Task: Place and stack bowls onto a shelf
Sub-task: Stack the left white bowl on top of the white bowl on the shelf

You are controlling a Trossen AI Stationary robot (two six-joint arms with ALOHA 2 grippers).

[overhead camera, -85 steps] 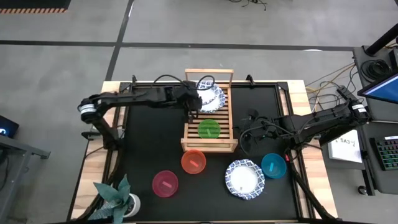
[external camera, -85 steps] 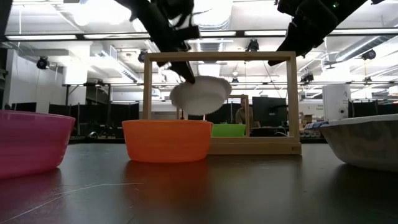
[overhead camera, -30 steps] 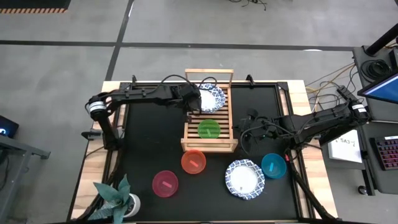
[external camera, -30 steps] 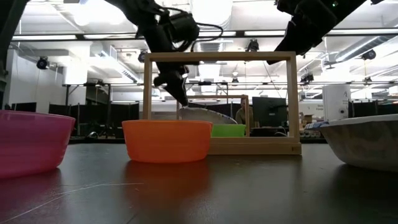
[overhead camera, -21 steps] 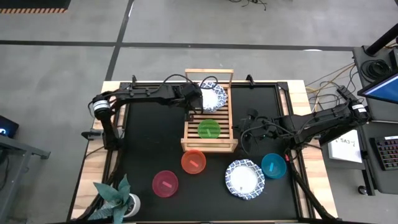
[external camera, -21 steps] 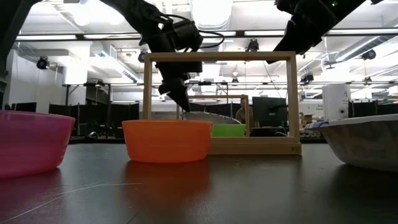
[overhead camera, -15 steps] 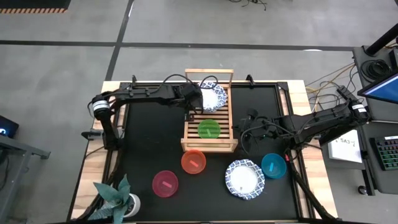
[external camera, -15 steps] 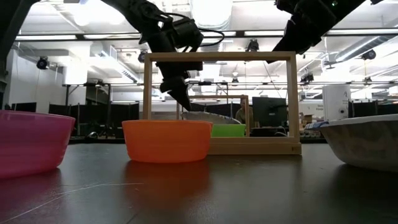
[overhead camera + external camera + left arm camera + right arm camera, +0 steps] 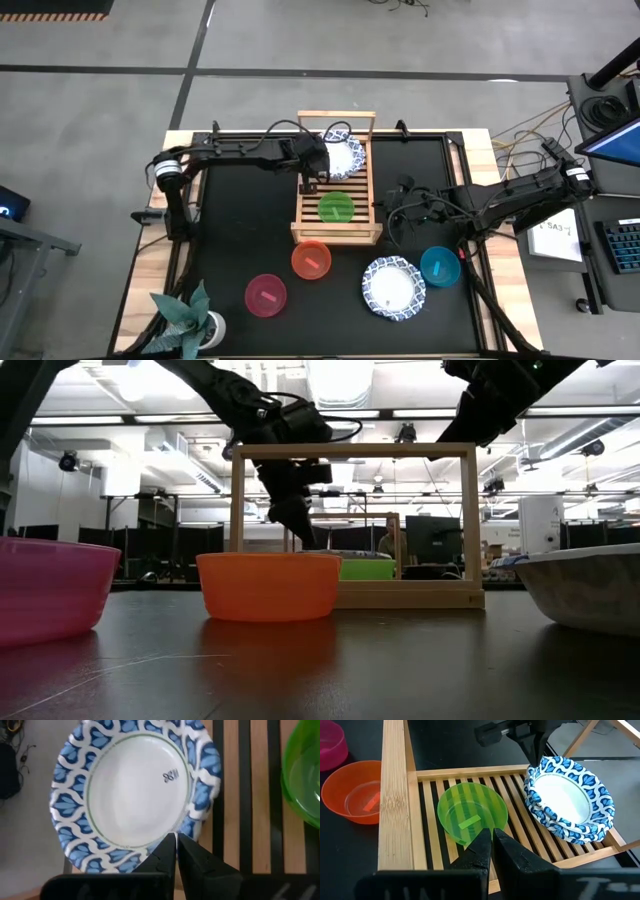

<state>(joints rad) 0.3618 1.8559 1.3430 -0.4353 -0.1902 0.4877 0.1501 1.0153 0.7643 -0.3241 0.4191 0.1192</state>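
Note:
A stack of white bowls with blue patterned rims (image 9: 343,155) sits tilted at the far end of the wooden slatted shelf (image 9: 305,215), overhanging its edge. My left gripper (image 9: 176,837) is shut on the top bowl's rim, at the stack's near-left side (image 9: 313,175). The green bowl (image 9: 336,207) rests on the slats. On the mat stand the orange-red bowl (image 9: 311,260), the magenta bowl (image 9: 266,296), another white bowl (image 9: 393,288) and the teal bowl (image 9: 440,266). My right gripper (image 9: 492,832) hovers shut, right of the shelf (image 9: 393,205). My left gripper pinches the top white bowl's patterned rim (image 9: 186,826) between its two fingers, on the side toward the table's near-left. The fingers slant down from above and from the table's left (image 9: 300,530). The bowl lies in the stack on the shelf, tilted.
The shelf's tall frame rail (image 9: 350,452) stands at its far end, above the stack. A potted plant (image 9: 190,318) is at the table's near-left corner. Bare black mat (image 9: 240,220) lies left of the shelf. Cables run near my right arm (image 9: 480,205).
My left gripper has come down with the white bowl, which earlier hung clear above the shelf and now lies on the stack. Over the last second the gripper has shifted slightly and the bowl's rim has sunk lower behind the orange-red bowl. The fingers have stayed shut.

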